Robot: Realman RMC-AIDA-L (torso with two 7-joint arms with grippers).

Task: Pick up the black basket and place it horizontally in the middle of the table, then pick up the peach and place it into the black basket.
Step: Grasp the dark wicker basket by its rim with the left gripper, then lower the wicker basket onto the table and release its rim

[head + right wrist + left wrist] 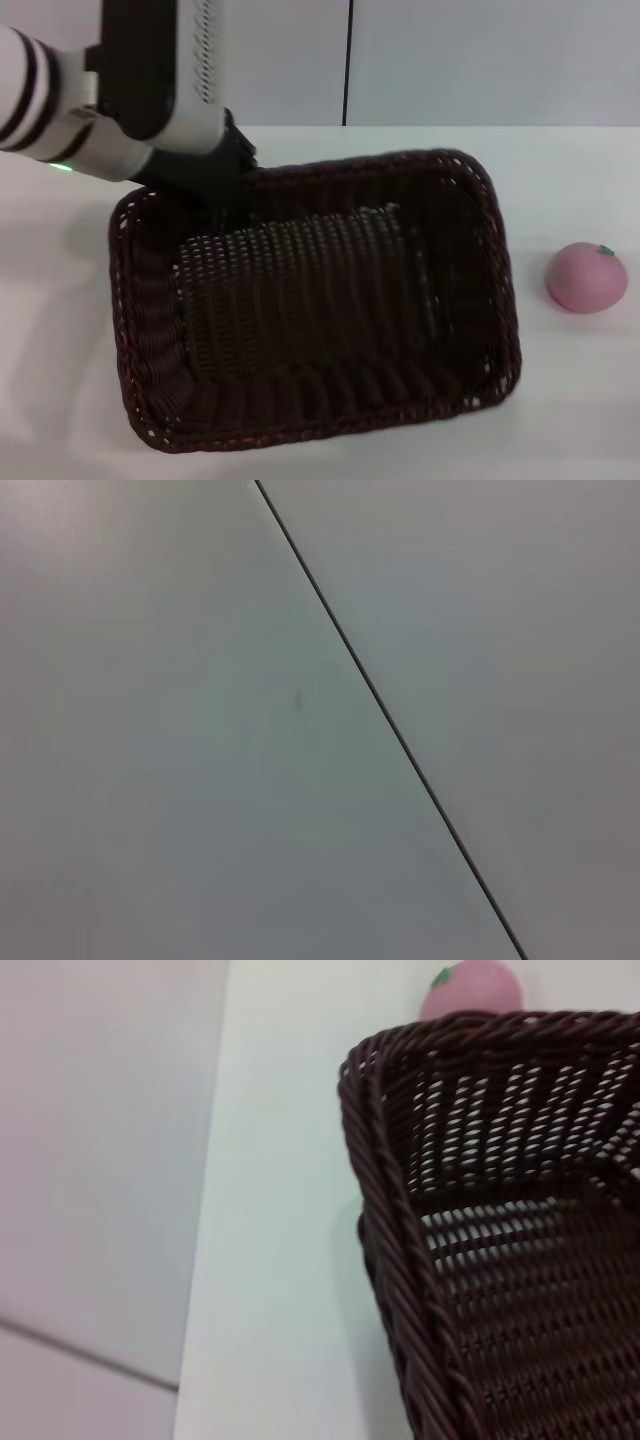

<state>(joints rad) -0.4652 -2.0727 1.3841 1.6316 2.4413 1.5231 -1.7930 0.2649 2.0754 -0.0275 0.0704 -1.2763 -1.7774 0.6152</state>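
Observation:
The black basket is a large dark woven rectangle on the white table, its long side running roughly left to right and turned slightly. My left gripper is at the basket's back-left rim, dark against the dark weave. The left wrist view shows the basket's braided rim and a corner close up. The pink peach lies on the table to the right of the basket, apart from it, and also shows beyond the basket in the left wrist view. My right gripper is out of view.
The grey wall with a dark vertical seam stands behind the table. The right wrist view shows only that wall and seam. Bare table lies between the basket and the peach.

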